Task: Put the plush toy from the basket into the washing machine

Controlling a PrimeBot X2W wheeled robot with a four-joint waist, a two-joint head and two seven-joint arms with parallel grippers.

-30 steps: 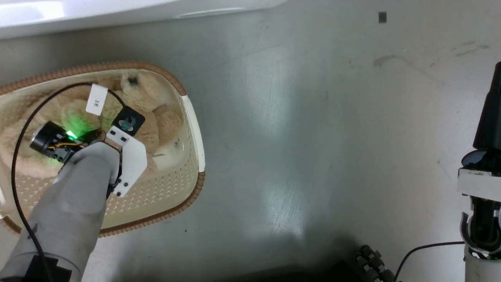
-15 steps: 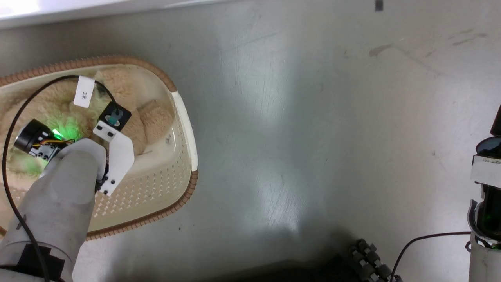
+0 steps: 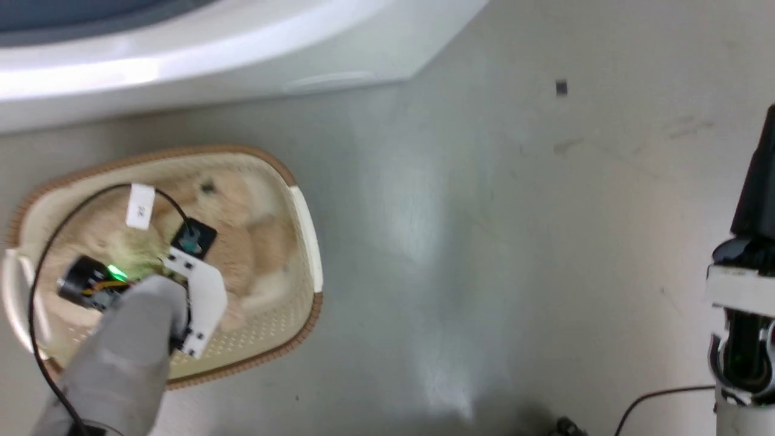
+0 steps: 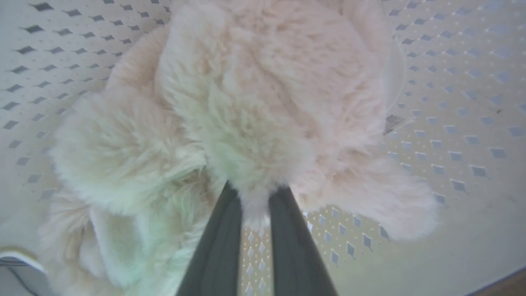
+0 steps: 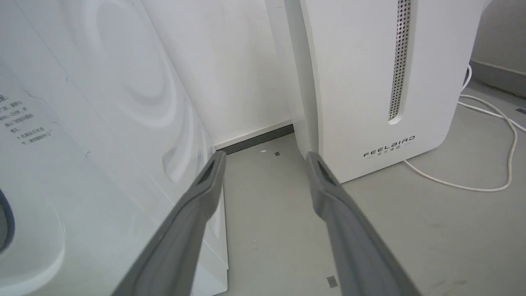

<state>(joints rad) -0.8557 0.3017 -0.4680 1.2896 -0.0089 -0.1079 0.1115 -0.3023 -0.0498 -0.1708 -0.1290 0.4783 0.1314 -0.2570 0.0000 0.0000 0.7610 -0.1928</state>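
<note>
Toy (image 3: 251, 254): lies inside the basket (image 3: 181, 149), its beige fluff filling most of the middle.
Left gripper (image 4: 254, 191): down inside the basket, fingers drawn almost together, clenched on a tuft of the toy's fur at their tips.
Forearm (image 3: 124, 357): pale, reaching in over the basket's near rim; with its wrist bracket it hides part of the toy.
Right gripper (image 5: 265, 158): fingers spread wide, holding nothing, well apart from the basket, out to its right.
Basket: stands on the grey floor (image 3: 496, 254); perforated cream walls ring the toy, and its white handle faces the right gripper.
Washer (image 3: 254, 66): white front just past the basket's far rim.
Appliance (image 5: 361, 82): white, marked FEELBIRD, beside the washer; where it stands from the basket cannot be told.
Cord (image 5: 435, 178): white, looped on the floor beside the appliance.
</note>
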